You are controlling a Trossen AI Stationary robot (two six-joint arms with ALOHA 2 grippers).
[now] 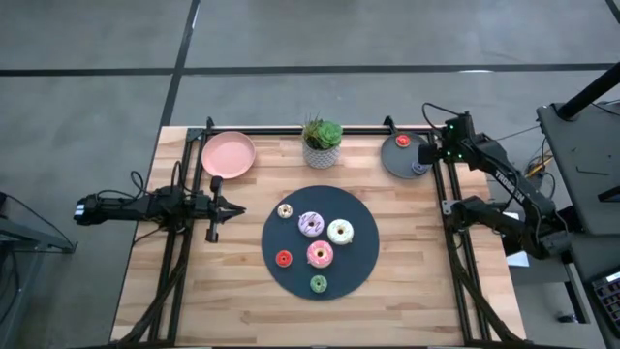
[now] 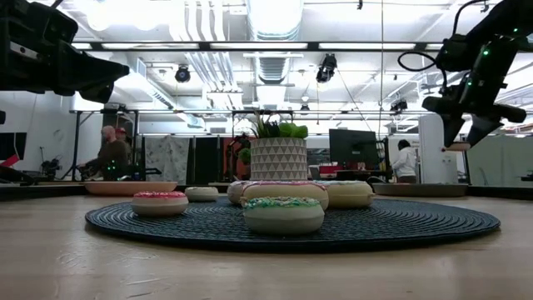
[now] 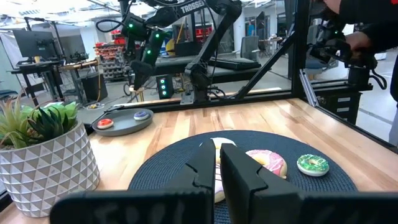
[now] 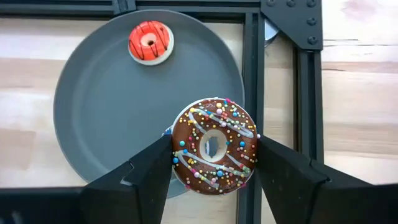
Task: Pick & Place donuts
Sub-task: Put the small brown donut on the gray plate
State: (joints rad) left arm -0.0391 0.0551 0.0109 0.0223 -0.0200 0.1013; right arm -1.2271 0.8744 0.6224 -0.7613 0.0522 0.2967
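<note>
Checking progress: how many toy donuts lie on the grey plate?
2: a small red ring donut and a blue one on the grey round plate. The brown sprinkled donut is in the right gripper, above.

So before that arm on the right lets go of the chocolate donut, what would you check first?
1. Right gripper grips the brown donut on both sides: ok.
2. Donut above the grey plate: not ok, it overhangs the plate's edge and the frame rail.
3. Landing spot free: cannot tell, something blue lies hidden under the donut.
4. Red donut clear of the drop: ok.
5. Left gripper shut, away from the plate: ok.
</note>
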